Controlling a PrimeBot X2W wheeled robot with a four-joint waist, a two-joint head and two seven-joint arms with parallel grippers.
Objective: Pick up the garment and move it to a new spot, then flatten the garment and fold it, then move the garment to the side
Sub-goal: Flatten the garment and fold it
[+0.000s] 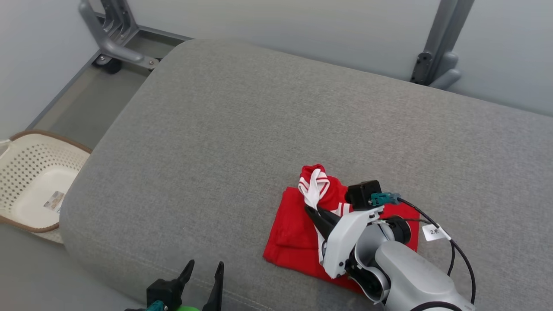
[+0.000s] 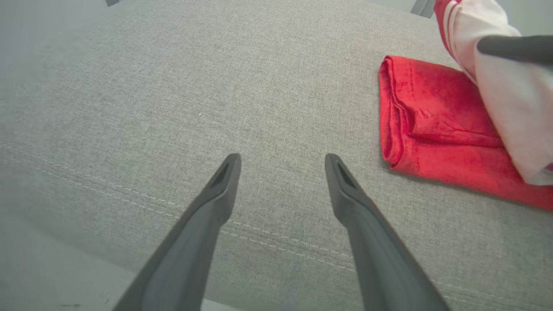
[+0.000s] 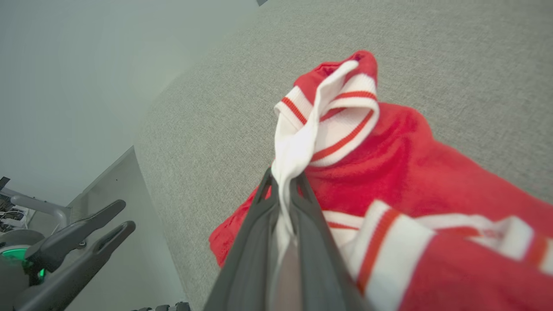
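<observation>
A grey upholstered cushion (image 1: 242, 129) fills most of the head view, with a pale wall behind it and grey metal frame legs (image 1: 436, 47) at the back. A red garment (image 1: 289, 233) with white, red-striped trim lies on the cushion near its front edge, toward the right side. Most of it rests flat in a rough folded rectangle, while a bunched part with a striped cuff stands up above it.

The right hand (image 1: 309, 211) reaches over the garment from the lower right. In the right wrist view, the right hand (image 3: 284, 177) has its two dark fingers pressed together, pinching a strip of white fabric that rises to the striped cuff of the garment (image 3: 389, 164).

The left hand (image 1: 205, 264) sits at the lower edge of the head view, near the cushion's front seam and well apart from the garment. In the left wrist view, the left hand (image 2: 281, 159) has its fingers spread wide with nothing between them, and the garment (image 2: 432, 121) lies off to the right.

A cream perforated basket (image 1: 30, 164) with a brown rim stands on the floor beside the cushion's left end
</observation>
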